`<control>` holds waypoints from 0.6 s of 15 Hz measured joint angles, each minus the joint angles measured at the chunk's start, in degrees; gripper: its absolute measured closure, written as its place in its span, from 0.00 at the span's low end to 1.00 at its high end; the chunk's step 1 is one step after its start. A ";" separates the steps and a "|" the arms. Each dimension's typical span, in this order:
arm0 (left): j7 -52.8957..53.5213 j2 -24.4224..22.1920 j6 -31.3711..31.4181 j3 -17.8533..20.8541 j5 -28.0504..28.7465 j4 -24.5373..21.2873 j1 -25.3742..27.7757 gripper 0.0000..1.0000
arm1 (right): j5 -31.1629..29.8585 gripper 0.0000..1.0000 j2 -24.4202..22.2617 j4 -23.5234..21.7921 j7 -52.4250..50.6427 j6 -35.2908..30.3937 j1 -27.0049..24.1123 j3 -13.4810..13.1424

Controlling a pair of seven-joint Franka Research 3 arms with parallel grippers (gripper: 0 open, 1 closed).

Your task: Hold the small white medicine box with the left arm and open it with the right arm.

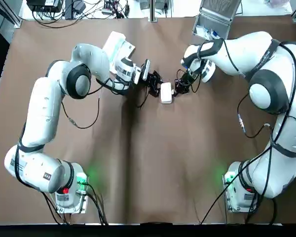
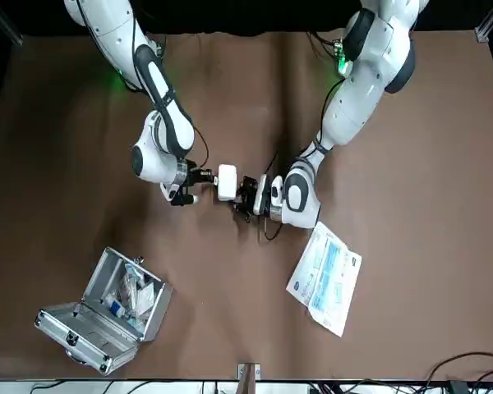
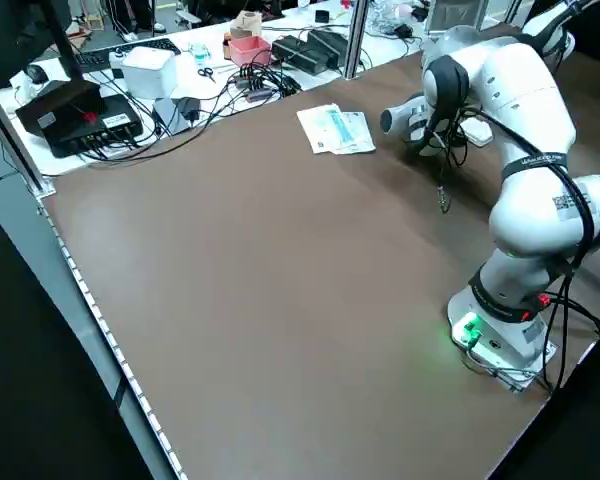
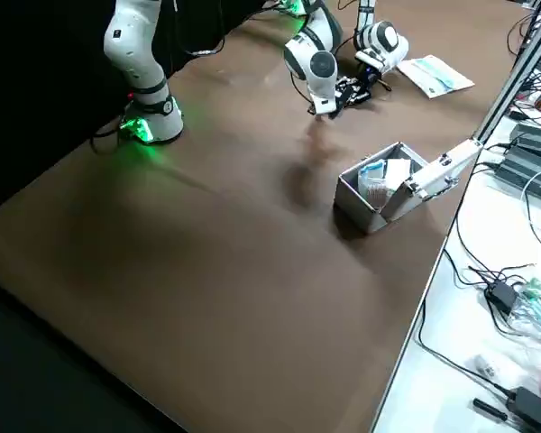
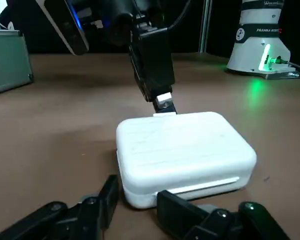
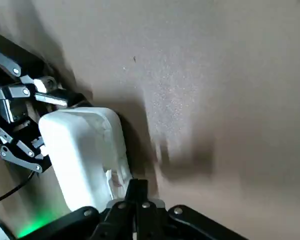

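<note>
The small white medicine box (image 1: 166,92) is held up above the brown table between both arms, lid down. My left gripper (image 1: 155,85) comes at it from the left. In the left wrist view its fingers (image 5: 110,195) pinch the box (image 5: 185,155) at its near corner. From the right comes my right gripper (image 1: 178,89). It is shut, with its tips (image 5: 163,102) pressed against the far edge of the box, by a small white tab. The right wrist view shows those tips (image 6: 137,192) at the side seam of the box (image 6: 80,150).
An open aluminium case (image 1: 214,22) stands at the back right, beyond the right arm. A white printed leaflet (image 1: 117,44) lies behind the left forearm. Cables and electronics crowd the bench (image 3: 180,70) past the table's far edge.
</note>
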 joint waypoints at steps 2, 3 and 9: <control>0.00 0.00 0.00 0.00 0.00 0.00 0.00 0.59 | 0.85 0.99 0.07 0.18 -0.05 -0.17 0.25 0.04; 0.00 0.00 0.00 0.00 0.00 0.00 0.00 0.59 | 1.23 0.99 0.10 0.24 -0.05 -0.18 0.50 0.06; 0.00 0.01 0.00 0.00 0.00 0.01 0.00 0.59 | 1.80 0.99 0.13 0.44 -0.06 -0.16 0.95 0.01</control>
